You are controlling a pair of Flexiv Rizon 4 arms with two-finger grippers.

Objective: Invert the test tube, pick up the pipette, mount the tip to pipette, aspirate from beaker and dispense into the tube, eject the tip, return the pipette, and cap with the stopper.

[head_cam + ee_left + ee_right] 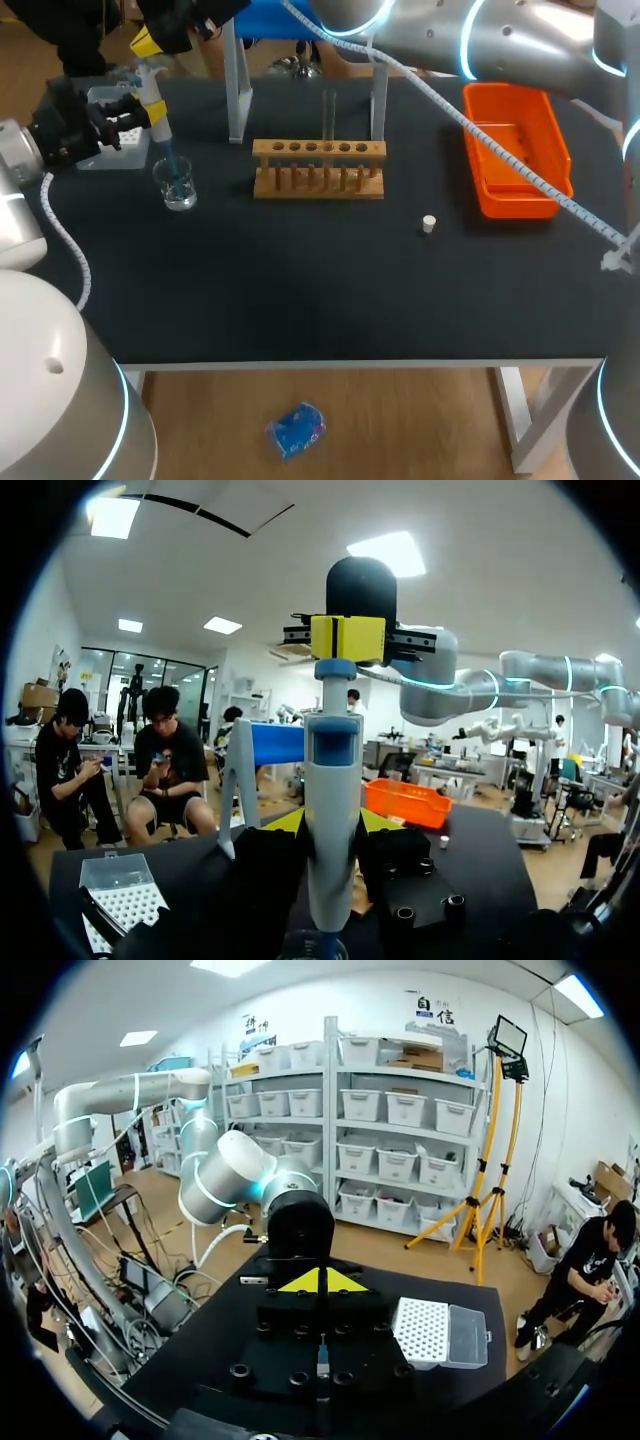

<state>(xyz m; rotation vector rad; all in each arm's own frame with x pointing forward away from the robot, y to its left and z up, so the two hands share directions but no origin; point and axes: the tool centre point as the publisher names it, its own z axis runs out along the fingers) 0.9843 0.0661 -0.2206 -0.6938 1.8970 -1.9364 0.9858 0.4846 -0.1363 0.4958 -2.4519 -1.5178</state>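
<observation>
At the far left, the left gripper (pixel 145 113) is closed on the body of the pipette (pixel 333 780) and holds it upright. Just behind it stands the tip box (pixel 430 1330), its lid open, with rows of empty holes inside. The blue tip reaches down into the glass beaker (pixel 177 187). The beaker seems to hold a clear liquid, but I cannot read its level. On top of the pipette sits the right gripper (pixel 348 638), its yellow fingers pressed together with nothing between them, on the plunger. I judge the step is the aspirating. To do it well, the tip should be under the surface but off the glass bottom, the plunger should be let up slowly, and the pipette should then be lifted straight. In the middle, the wooden rack (pixel 318 170) carries one test tube (pixel 328 115), upright; I cannot see any content in it. The white stopper (pixel 428 223) lies alone on the table to the right. At the far right is the orange bin (pixel 520 208).
</observation>
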